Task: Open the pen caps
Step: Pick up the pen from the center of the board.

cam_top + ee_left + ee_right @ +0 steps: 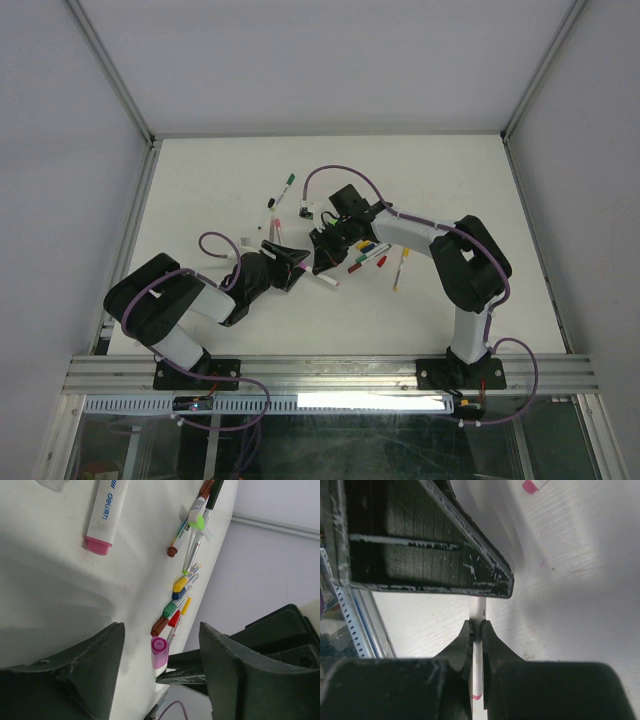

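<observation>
Two black robot arms meet near the middle of a white counter. The right tool is clamped on a thin white pen, whose barrel passes between its closed fingers. Facing it, the left tool has its fingers spread wide and grips nothing. A pink cap shows in the gap, clear of both fingers.

A cluster of loose pens lies just beside the right tool, partly under that arm. A green-capped pen lies farther back. A thick pink-ended marker rests near the left tool.

Plain white walls enclose the counter, and a metal rail runs along its near edge.
</observation>
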Robot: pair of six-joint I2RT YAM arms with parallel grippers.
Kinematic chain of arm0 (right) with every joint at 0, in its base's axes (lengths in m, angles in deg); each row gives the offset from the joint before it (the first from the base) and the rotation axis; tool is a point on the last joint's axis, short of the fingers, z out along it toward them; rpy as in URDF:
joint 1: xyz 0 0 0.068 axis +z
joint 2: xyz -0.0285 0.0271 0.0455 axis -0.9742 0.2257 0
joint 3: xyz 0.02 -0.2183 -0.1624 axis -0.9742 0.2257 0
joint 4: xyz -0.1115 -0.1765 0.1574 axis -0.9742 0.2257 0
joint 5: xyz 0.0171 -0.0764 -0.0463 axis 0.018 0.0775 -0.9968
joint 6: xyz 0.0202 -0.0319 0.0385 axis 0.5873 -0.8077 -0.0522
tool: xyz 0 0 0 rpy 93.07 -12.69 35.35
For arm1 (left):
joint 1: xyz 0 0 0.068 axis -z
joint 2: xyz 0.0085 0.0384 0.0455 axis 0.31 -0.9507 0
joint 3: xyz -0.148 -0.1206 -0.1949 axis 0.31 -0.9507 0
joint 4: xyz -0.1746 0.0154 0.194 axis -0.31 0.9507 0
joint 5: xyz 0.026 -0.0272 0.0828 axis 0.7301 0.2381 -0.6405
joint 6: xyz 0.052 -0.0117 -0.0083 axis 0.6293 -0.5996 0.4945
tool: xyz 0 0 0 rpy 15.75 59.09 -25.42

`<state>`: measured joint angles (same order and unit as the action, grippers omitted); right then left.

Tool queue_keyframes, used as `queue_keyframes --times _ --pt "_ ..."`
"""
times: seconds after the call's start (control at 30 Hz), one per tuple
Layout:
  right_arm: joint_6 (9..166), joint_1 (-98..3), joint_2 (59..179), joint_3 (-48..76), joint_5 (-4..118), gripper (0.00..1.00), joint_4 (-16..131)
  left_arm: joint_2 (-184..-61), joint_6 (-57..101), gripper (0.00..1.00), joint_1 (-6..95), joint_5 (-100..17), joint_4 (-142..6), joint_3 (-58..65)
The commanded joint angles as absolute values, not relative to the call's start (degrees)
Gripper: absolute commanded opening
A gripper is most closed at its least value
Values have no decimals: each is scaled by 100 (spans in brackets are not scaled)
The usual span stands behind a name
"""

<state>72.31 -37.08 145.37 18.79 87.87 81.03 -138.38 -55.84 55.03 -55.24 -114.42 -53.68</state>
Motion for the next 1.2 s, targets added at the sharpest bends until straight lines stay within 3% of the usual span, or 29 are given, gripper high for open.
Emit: queue_keyframes --times 0.0,0.4,0.5,0.6,0.73,0.83,1.17 --pt "7421 -3715 14628 1632 9001 0 7867 -13935 -5721 55 5563 -5281 -12286 -5241" --pt "7433 -3720 14592 1705 8887 0 7805 -14145 -5683 7 5597 -5083 -12563 -5236" --pt "7404 -3723 14572 1719 8887 0 7807 -14306 -5649 0 5592 -5013 -12792 -5241" --pt "7280 -3736 14525 1704 8960 1 7934 -14437 -5467 0 5596 -4965 -13116 -5233" --pt "7036 -3788 14179 1736 8931 28 8109 -14294 -4893 0 5600 -5050 -13175 -5244" --pt "6673 -3831 13735 1887 8968 39 8273 -13948 -4368 0 5596 -5207 -13121 -5311" --pt "6001 -4592 12220 2140 9506 43 8419 -11924 -2253 0 5598 -5543 -12106 -5426"
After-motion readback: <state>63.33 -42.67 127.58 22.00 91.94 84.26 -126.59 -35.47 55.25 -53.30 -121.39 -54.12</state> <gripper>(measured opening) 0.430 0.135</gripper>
